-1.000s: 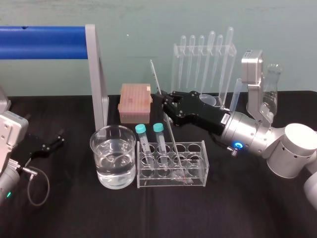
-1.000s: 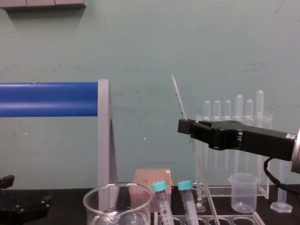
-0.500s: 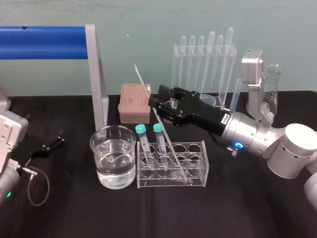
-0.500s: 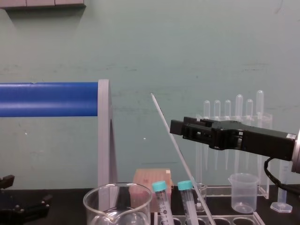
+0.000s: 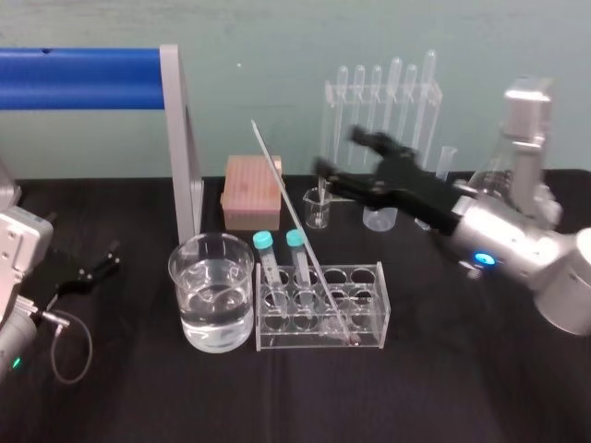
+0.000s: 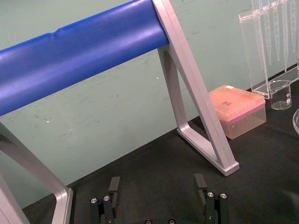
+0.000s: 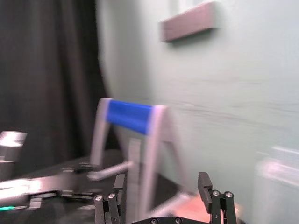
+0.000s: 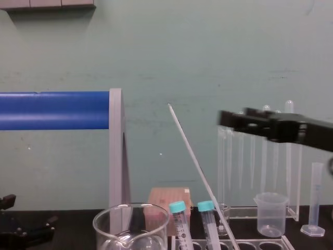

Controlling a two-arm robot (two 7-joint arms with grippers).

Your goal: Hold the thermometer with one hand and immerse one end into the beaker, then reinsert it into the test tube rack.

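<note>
My long black right gripper [image 5: 338,152] has drawn back rightward, fingers apparently spread (blurred), leaving the long clear glass thermometer [image 5: 297,226] leaning steeply in the low clear plastic test tube rack [image 5: 369,318]. Unsupported, it may topple toward the wide glass beaker [image 5: 181,286]. At far left my left gripper [image 5: 97,268] lies parked, fingers apart.

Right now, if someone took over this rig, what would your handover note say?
Right hand: open, in the air to the right of the thermometer, not touching it.
Left hand: open, parked on the table at far left.
The thermometer's lower end sits in the test tube rack; it leans up to the left, unheld. The beaker stands just left of the rack.
Done: thermometer in the rack, released. Whether it was dipped cannot be told.
Left: if dipped, probably only parking the right arm.
</note>
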